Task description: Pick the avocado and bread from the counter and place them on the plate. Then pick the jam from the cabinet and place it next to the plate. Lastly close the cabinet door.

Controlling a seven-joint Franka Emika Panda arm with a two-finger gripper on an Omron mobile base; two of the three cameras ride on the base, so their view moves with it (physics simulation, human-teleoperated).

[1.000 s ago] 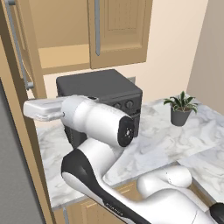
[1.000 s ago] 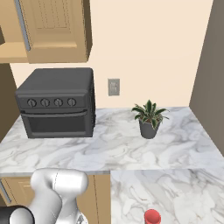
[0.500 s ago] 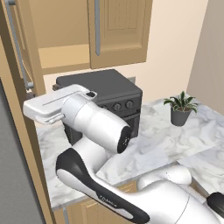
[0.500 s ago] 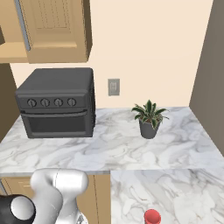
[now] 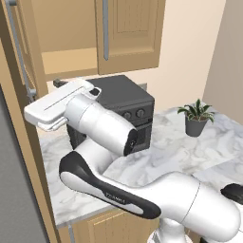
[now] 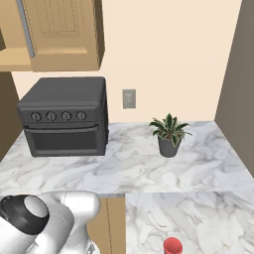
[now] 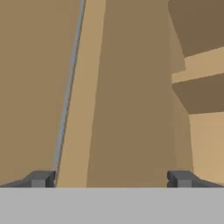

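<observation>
Arm has swung up left of the oven (image 5: 118,111), hand now facing the open cabinet door (image 7: 122,87) near its handle (image 7: 68,92). Gripper (image 7: 109,179) fully open, empty. Likely final step: closing the door.

Counter (image 6: 139,173): oven (image 6: 64,124), potted plant (image 6: 169,135).

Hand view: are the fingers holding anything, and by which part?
Nothing held. The fingers stand wide apart, empty, facing the cabinet door.
</observation>
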